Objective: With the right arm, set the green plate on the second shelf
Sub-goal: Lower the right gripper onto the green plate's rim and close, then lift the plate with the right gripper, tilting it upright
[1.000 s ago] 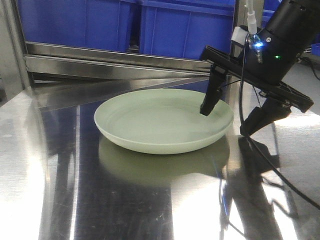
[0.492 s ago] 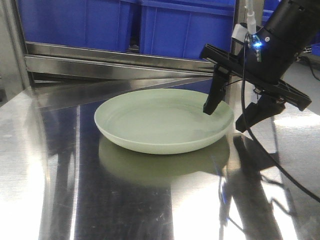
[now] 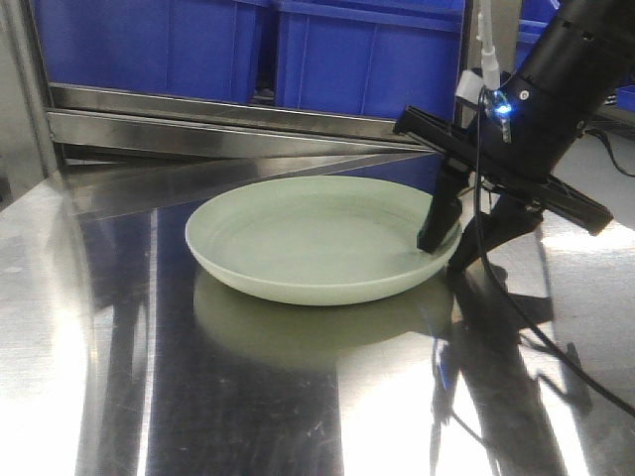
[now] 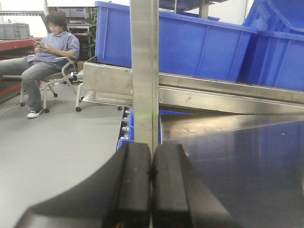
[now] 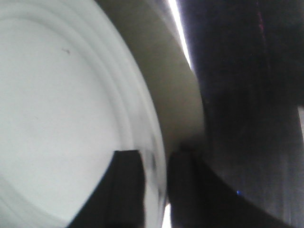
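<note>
The pale green plate point(image 3: 308, 238) lies flat on the steel table point(image 3: 119, 397). My right gripper point(image 3: 446, 253) is at the plate's right rim, one finger inside the plate and the other outside it. In the right wrist view the rim of the plate point(image 5: 57, 95) fills the narrow gap of the right gripper point(image 5: 154, 161), with both fingers against it. The plate rests on the table. My left gripper point(image 4: 152, 171) shows only in the left wrist view, shut and empty, off to the table's left side.
Blue bins point(image 3: 367, 50) stand on a steel shelf point(image 3: 228, 124) behind the plate. A steel upright post point(image 4: 144, 71) stands just ahead of the left gripper. A black cable point(image 3: 526, 317) trails from the right arm over the table. A seated person point(image 4: 47, 52) is far left.
The right gripper's fingers have closed in from a wide spread onto the plate's right rim, and the gripper has dropped a little. The plate has not moved.
</note>
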{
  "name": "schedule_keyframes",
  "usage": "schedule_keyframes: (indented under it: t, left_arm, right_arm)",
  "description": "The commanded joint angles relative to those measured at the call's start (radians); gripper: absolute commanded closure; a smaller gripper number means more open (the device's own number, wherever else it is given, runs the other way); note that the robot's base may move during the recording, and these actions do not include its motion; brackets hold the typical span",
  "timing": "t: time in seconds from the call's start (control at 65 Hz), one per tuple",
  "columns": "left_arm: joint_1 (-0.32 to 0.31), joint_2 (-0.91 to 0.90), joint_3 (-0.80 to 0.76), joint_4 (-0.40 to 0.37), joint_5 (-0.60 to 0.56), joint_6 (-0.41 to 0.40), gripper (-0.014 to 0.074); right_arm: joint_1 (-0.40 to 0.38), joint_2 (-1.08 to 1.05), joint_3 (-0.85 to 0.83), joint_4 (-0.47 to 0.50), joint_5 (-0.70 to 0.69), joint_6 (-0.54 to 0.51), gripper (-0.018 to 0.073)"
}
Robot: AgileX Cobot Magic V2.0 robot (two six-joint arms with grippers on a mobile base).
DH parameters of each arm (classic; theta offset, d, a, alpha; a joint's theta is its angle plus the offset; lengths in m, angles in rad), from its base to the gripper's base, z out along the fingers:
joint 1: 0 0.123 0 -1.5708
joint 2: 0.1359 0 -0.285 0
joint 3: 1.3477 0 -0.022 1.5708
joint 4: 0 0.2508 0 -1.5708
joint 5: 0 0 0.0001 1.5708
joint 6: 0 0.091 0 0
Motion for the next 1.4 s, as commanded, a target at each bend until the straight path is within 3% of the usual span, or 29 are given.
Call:
schedule_keyframes:
  t: [0.0, 0.108, 0.492, 0.662, 1.092, 1.385]
  left_arm:
    - [0.003, -0.02, 0.04, -0.003, -0.092, -0.002, 0.0466]
    - [0.003, -0.02, 0.04, -0.003, -0.092, -0.002, 0.0466]
    - [0.003, -0.02, 0.04, -0.003, -0.092, -0.002, 0.0466]
    - [0.003, -0.02, 0.04, -0.003, -0.092, -0.002, 0.0466]
    - [0.003, -0.02, 0.04, -0.003, -0.092, -0.002, 0.0466]
    - [0.003, -0.02, 0.04, -0.003, -0.092, -0.002, 0.0466]
  right_arm:
    - [0.003, -0.014, -0.006, 0.011, 0.014, -0.007, 0.0427]
    - [0.003, -0.014, -0.006, 0.011, 0.007, -0.007, 0.0517]
    - [0.003, -0.121, -0.006, 0.009, -0.078, -0.012, 0.0505]
    - [0.003, -0.284, -0.006, -0.003, -0.138, -0.062, 0.0505]
    - [0.003, -0.744, 0.028, -0.204, -0.138, -0.081, 0.0505]
    - [0.003, -1.03, 0.143, -0.208, -0.108, -0.081, 0.0505]
